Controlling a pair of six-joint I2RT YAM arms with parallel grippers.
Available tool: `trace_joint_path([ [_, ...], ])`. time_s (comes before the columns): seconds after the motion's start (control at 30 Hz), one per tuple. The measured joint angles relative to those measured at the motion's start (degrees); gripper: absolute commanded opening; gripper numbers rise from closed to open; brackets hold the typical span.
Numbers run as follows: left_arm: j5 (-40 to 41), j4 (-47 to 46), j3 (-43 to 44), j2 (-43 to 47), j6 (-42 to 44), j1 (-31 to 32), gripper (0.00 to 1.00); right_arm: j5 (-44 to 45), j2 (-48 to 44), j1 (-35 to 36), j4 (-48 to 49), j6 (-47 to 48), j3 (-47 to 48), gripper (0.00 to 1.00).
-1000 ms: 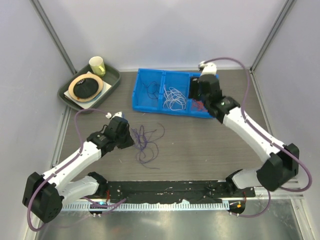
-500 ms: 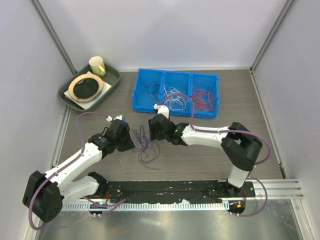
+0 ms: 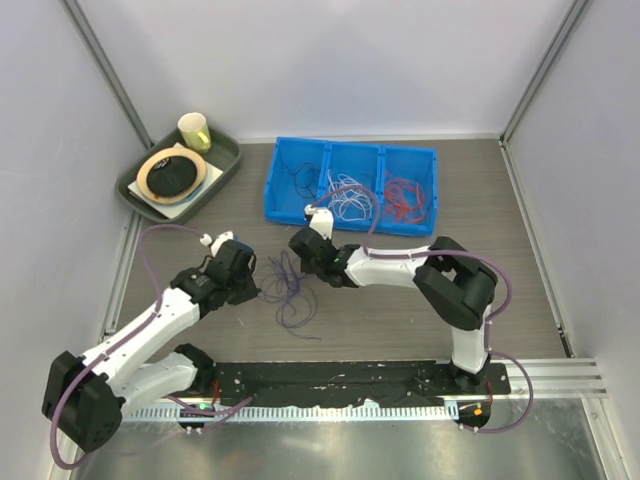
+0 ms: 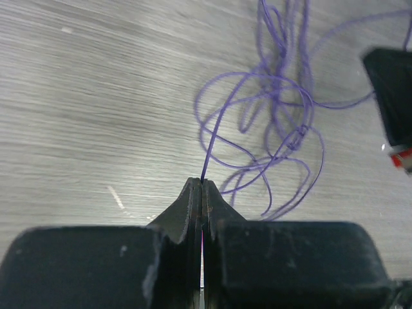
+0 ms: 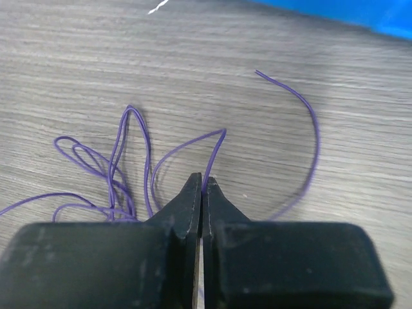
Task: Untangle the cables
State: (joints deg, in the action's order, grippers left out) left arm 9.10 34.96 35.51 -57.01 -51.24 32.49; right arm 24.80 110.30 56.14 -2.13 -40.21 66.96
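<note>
Left gripper [image 4: 201, 188] has its jaws pressed together on a single purple strand, which rises from the tips into the loose knot of purple cables [image 4: 277, 122] lying on the table [image 4: 77, 96] just ahead. Right gripper [image 5: 202, 183], facing it across the knot, is likewise closed, nipping the bent end of a purple strand. Whether it is the same strand I cannot tell. More loops lie to one side of it and a free curved piece to the other. Both arms thus have a hold on the one heap from opposite sides. The heap is not yet parted, for its loops cross one another in the middle, and I judge the drawing-apart is only at its start. Beyond, the blue bin [image 3: 400, 228] holds sorted wire: a few dark cables [image 3: 297, 180] in its left compartment, white cables [image 3: 348, 195] in the middle and red cables [image 3: 403, 195] in the right. By that showing, white and red look finished and the purple heap is the work left.
</note>
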Motion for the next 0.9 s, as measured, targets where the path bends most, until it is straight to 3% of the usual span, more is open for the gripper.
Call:
trace_joint_path([
  [0.1, 5.9, 5.3, 2.8, 1.8, -1.9, 0.0, 0.00, 4.5, -4.6, 0.0, -1.8, 1.7, -1.7, 0.01],
  [0.27, 16.1, 13.5, 9.5, 4.6, -4.9, -0.1, 0.00, 12.6, -23.7, -2.3, -6.6, 5.2, -7.4, 0.01],
  [0.43, 23.1, 19.0, 14.8, 8.7, -7.4, -0.3, 0.00, 16.3, -44.7, -12.4, -10.1, 8.2, -12.5, 0.01],
  [0.57, 26.4, 21.5, 16.0, 13.5, -8.3, -0.4, 0.00, 18.9, -56.3, -17.2, -13.9, 11.4, -13.2, 0.01],
  [0.77, 30.9, 25.5, 18.9, 17.0, -8.8, -0.4, 0.00, 22.5, -63.3, -17.5, -19.9, 16.3, -10.8, 0.01],
  [0.9, 31.2, 26.2, 18.9, 18.7, -8.8, -0.4, 0.01, 18.7, -64.4, -17.6, -21.9, 19.7, -7.3, 0.01],
])
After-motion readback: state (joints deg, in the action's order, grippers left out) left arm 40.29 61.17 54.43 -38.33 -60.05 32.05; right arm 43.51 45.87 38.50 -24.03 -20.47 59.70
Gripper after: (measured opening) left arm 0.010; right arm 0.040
